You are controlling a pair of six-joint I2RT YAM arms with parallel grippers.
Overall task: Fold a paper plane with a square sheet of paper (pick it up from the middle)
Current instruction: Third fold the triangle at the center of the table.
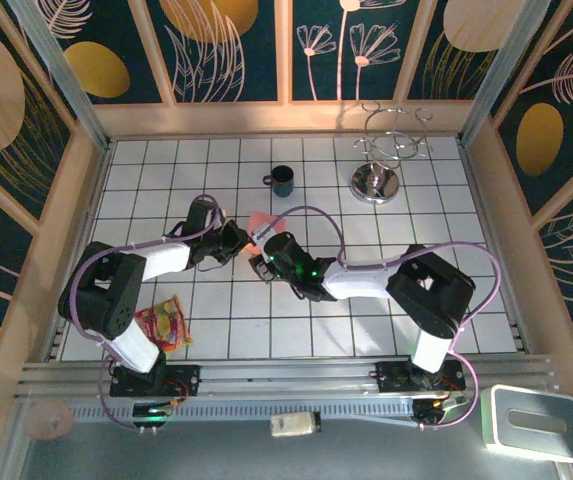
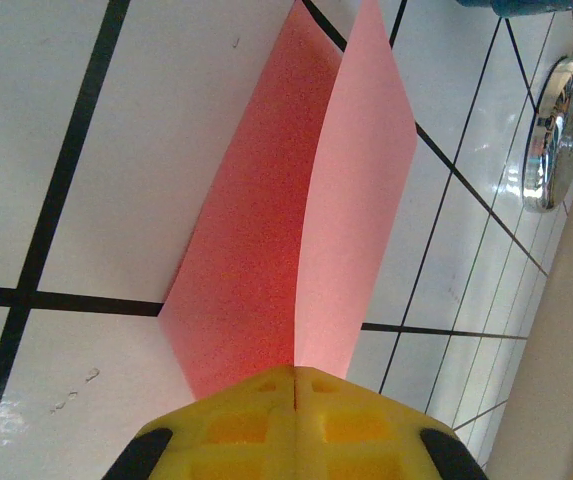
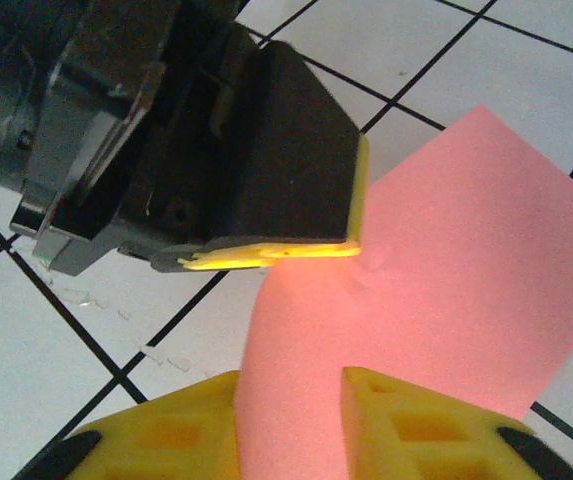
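Pink-red paper (image 2: pixel 256 230) sits mid-table between the two arms, folded into two flaps along a centre crease. On the left, the left gripper (image 2: pixel 294 375) is clamped tight on one end, right at the crease. To the right, the right gripper (image 3: pixel 288 390) has its jaws narrowly apart with the sheet's edge between them, not visibly pinching it. The paper looks light, limp and easily creased. It is probably best held close to the fold, since the free flaps will sag.
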